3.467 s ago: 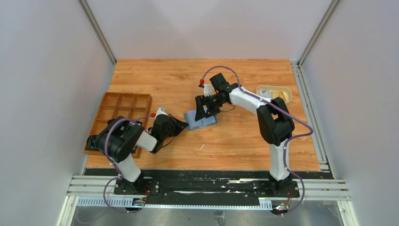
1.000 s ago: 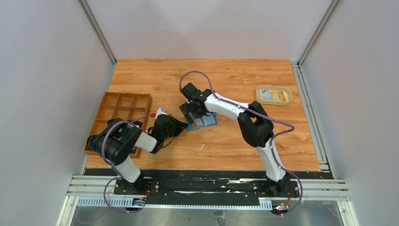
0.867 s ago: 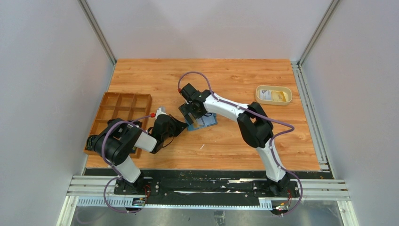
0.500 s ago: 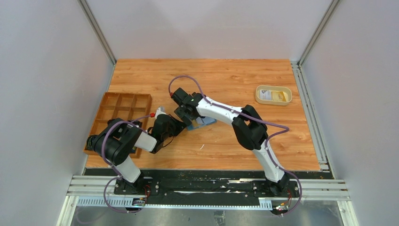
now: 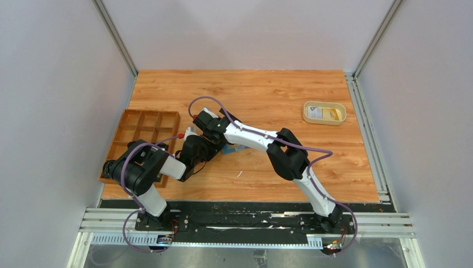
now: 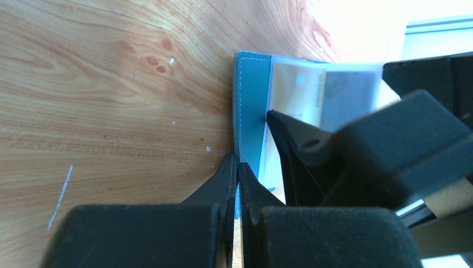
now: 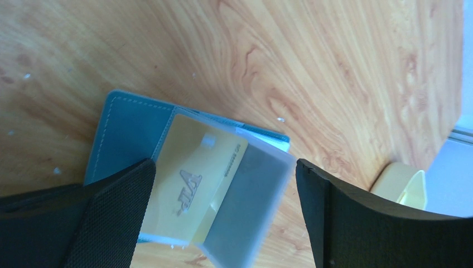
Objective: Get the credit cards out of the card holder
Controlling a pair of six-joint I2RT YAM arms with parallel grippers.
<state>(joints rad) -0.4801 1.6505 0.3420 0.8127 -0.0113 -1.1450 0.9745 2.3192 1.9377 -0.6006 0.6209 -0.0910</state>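
Observation:
The blue card holder [image 5: 232,148] lies open on the table. In the left wrist view its near edge [image 6: 249,100] is pinched by my left gripper [image 6: 239,167], which is shut on it. A yellow card [image 7: 192,173] sits in the holder's clear sleeve and also shows in the left wrist view [image 6: 295,92]. My right gripper [image 7: 223,167] is open, its jaws standing wide to either side of the yellow card just above the holder [image 7: 134,125]. From above, the right gripper [image 5: 213,134] is right beside the left gripper [image 5: 211,149].
A cream oval dish [image 5: 324,113] at the back right holds a whitish and a yellow card; its rim shows in the right wrist view [image 7: 401,184]. A brown wooden compartment tray [image 5: 146,131] stands at the left, beside the left arm.
The right arm has swung left across the holder, bringing its open gripper up against the left gripper. The left gripper and the holder have stayed put.

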